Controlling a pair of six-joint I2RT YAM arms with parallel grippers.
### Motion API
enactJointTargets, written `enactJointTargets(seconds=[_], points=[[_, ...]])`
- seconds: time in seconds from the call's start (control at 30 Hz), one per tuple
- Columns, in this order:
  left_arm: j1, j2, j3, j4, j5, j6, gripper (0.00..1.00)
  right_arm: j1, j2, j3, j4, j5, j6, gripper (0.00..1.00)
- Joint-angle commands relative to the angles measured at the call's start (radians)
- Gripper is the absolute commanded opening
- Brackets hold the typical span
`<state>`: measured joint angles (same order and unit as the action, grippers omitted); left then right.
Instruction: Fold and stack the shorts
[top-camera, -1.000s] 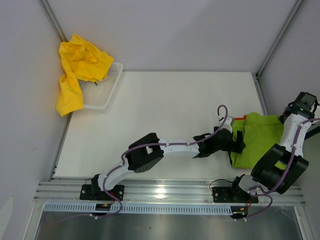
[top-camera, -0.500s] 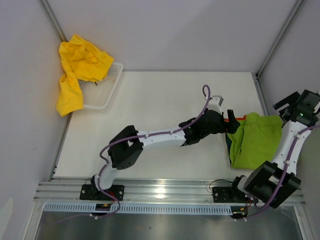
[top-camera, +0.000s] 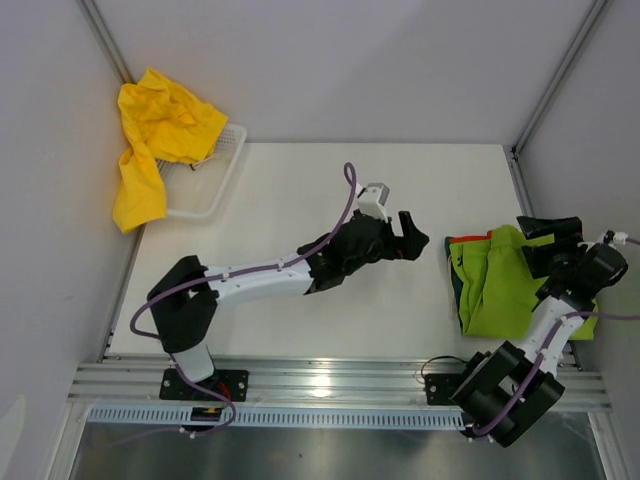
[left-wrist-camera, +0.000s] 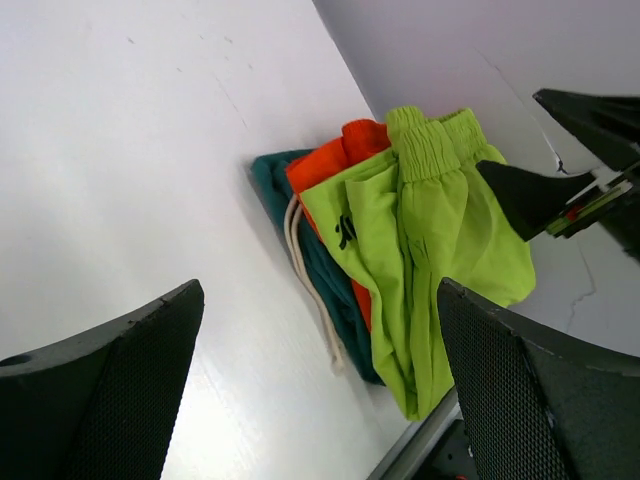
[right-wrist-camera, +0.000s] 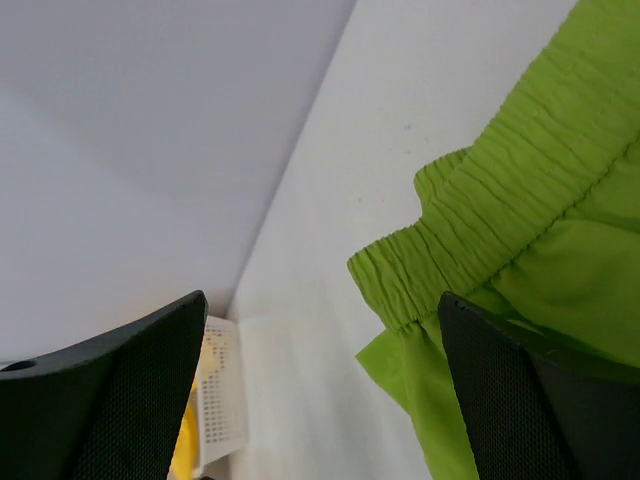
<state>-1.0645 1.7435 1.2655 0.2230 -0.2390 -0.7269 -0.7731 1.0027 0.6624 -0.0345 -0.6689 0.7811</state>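
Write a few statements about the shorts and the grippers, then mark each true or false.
1. The lime green shorts lie on top of the pile. True.
2. The yellow shorts are folded on that pile. False: they hang crumpled over the white basket in the far left corner.
3. The left gripper grips the orange-red shorts. False: it is open, empty and clear of the pile.
4. The dark teal shorts are lowest, under the orange-red shorts. True.
5. The right gripper is open. True.

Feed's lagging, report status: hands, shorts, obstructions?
Left hand, right hand open, empty. Lime shorts top the stack. Yellow shorts draped over basket, unfolded. Nothing blocking.
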Motion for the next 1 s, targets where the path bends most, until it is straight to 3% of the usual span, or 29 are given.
enactJointTargets(seconds=[0.0,0.33,0.53,0.83,0.97], points=[[0.003,-0.133,-0.073,0.056,-0.059,0.066,0.99,-0.049,-0.032,-0.110,0.410,-0.221,0.271,0.99],[0.014,-0.231,-0.236,0.105,-0.074,0.072,0.99,-0.032,-0.043,-0.328,0.725,-0.202,0.377,0.99],[0.024,-0.237,-0.261,0.105,-0.066,0.069,0.99,0.049,0.152,-0.418,0.895,-0.129,0.353,0.99],[0.024,-0.205,-0.261,0.115,-0.056,0.055,0.99,0.001,0.500,-0.492,1.008,-0.102,0.316,0.99],[0.026,-0.188,-0.239,0.107,-0.048,0.055,0.99,0.006,0.554,-0.480,1.101,-0.130,0.371,0.99]])
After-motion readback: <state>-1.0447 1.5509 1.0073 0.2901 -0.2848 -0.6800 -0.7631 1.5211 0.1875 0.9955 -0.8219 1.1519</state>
